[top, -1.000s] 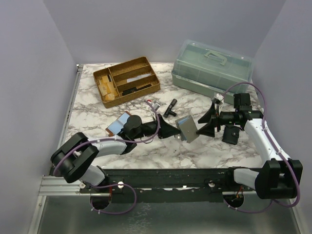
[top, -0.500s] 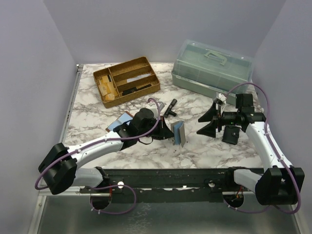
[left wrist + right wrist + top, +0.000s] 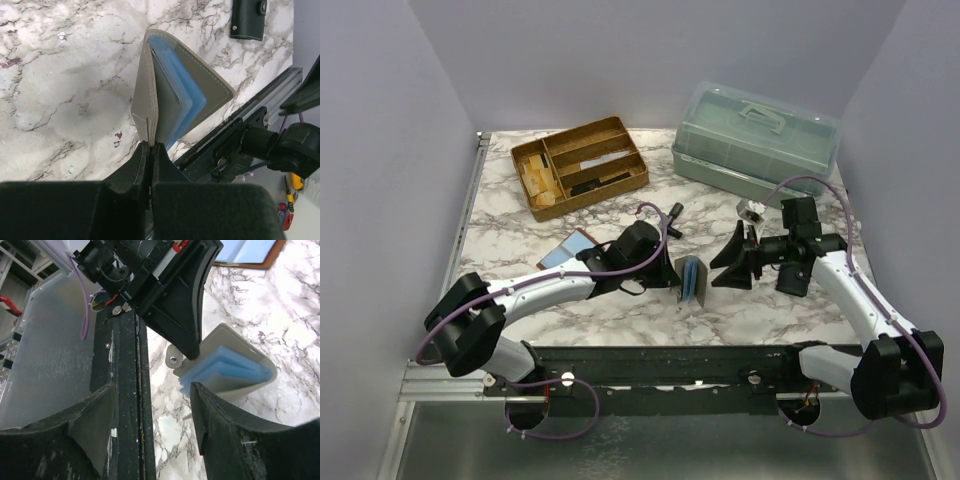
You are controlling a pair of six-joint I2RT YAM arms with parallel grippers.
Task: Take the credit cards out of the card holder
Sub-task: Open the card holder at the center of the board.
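The grey card holder (image 3: 692, 281) is held half folded in the air above the table's middle front. Light-blue credit cards (image 3: 182, 95) sit between its flaps, their ends sticking out (image 3: 225, 367). My left gripper (image 3: 670, 272) is shut on one flap of the holder (image 3: 150, 100), jaws pinching its edge (image 3: 150, 146). My right gripper (image 3: 725, 262) is open and empty just right of the holder. In the right wrist view its jaws (image 3: 152, 390) stand wide apart, with the card ends by the right finger (image 3: 220, 430).
A wooden compartment tray (image 3: 580, 165) and a green lidded box (image 3: 755, 135) stand at the back. A light-blue flat piece with a brown rim (image 3: 567, 250) lies left of the left arm. A black pouch (image 3: 793, 277) lies by the right arm. The black rail (image 3: 670, 365) runs along the near edge.
The holder has gone from spread open to half folded and edge-on in my left gripper, which reached further right. My right gripper drew back, then came left again toward the holder.
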